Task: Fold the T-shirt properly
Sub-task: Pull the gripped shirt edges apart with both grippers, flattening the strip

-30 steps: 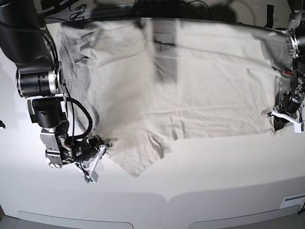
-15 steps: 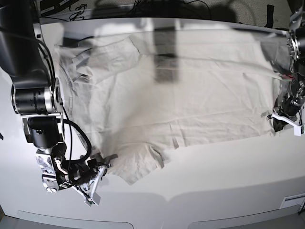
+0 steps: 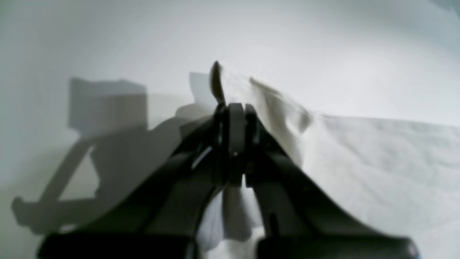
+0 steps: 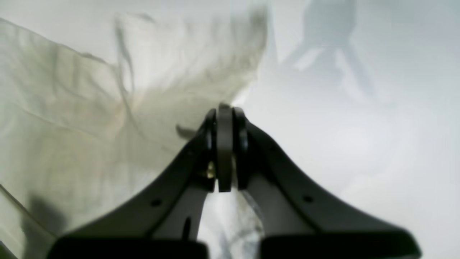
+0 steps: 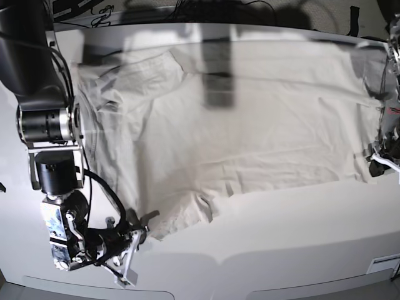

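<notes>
The T-shirt lies spread across the table's far half; the right gripper is clamped on its shoulder near the front-left edge; the left gripper pinches the hem at the right edge; uneven pulling could slip thin cloth free or skew the fold.

The T-shirt lies spread across the table ahead of me, my right gripper at its near corner on the base view's left, my left gripper at its right-hand edge.
</notes>
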Robot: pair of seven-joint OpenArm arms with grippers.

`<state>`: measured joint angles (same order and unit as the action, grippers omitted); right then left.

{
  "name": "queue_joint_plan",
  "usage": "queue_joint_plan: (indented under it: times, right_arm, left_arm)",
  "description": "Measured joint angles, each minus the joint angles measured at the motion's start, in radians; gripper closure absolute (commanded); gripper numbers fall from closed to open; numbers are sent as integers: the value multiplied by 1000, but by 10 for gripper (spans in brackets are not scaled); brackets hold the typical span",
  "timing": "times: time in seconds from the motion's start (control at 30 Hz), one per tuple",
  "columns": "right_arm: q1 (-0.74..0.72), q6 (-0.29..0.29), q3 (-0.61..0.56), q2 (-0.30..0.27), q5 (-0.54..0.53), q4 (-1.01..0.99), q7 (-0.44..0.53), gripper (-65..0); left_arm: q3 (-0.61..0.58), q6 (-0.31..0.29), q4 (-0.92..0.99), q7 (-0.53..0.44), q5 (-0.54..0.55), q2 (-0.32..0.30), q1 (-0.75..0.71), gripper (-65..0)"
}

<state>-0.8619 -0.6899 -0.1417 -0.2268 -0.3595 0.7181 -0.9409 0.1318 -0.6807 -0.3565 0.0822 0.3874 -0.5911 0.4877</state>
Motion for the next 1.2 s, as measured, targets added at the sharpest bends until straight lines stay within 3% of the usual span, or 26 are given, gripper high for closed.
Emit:
queue_joint_plan:
  times: [0.13, 0.3, 0.5, 0.67, 0.9, 1.03, 1.2]
  right_arm:
    - [77, -3, 22, -3, -52, 153, -35, 0]
    - [174, 4, 21, -31, -116, 278, -65, 0]
    - [269, 35, 20, -105, -182, 468, -98, 0]
    - [357, 64, 18, -166, -246, 615, -138, 0]
    - [462, 92, 87, -230, -314, 797, -192, 0]
    - [522, 91, 155, -244, -377, 842, -201, 0]
    - [603, 92, 177, -247, -374, 850, -210, 0]
  left_arm:
    - [0, -6, -6, 4, 82, -6, -9, 0]
    - [0, -8, -86, 6, 94, -14, -63, 0]
    - [0, -8, -237, 26, 198, -26, -176, 0]
    - [7, -8, -386, 55, 205, -46, -271, 0]
    - [180, 26, -554, 131, 231, -43, -424, 0]
    - [248, 27, -659, 159, 230, -29, -509, 0]
    - [293, 24, -734, 159, 230, 5, -592, 0]
